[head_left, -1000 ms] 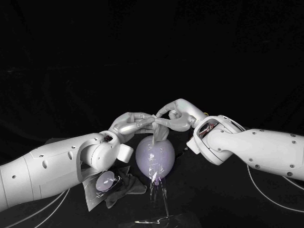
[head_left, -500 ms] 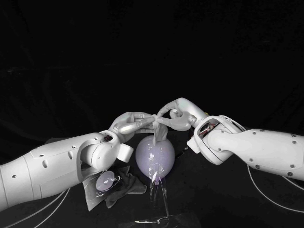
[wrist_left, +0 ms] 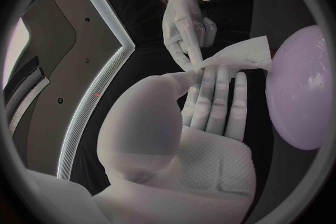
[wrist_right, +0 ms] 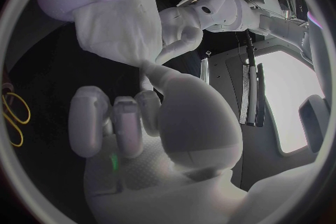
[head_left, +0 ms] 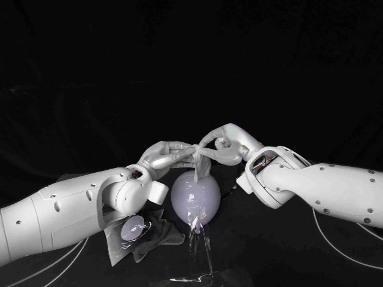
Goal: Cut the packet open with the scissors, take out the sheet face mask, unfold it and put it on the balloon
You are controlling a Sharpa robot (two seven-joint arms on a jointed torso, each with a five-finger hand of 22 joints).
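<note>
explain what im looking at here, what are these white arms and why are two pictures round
This is a robot with two white arms, each ending in a white hand. The square picture comes from a camera on its head, looking down at a black table. The round ones come from fisheye cameras at the wrists, each behind its own hand. The left hand and right hand meet above a lilac balloon and hold a crumpled sheet face mask between them. On the table by the left arm lies the packet. The right wrist view also catches the yellow handles of the scissors.
</note>
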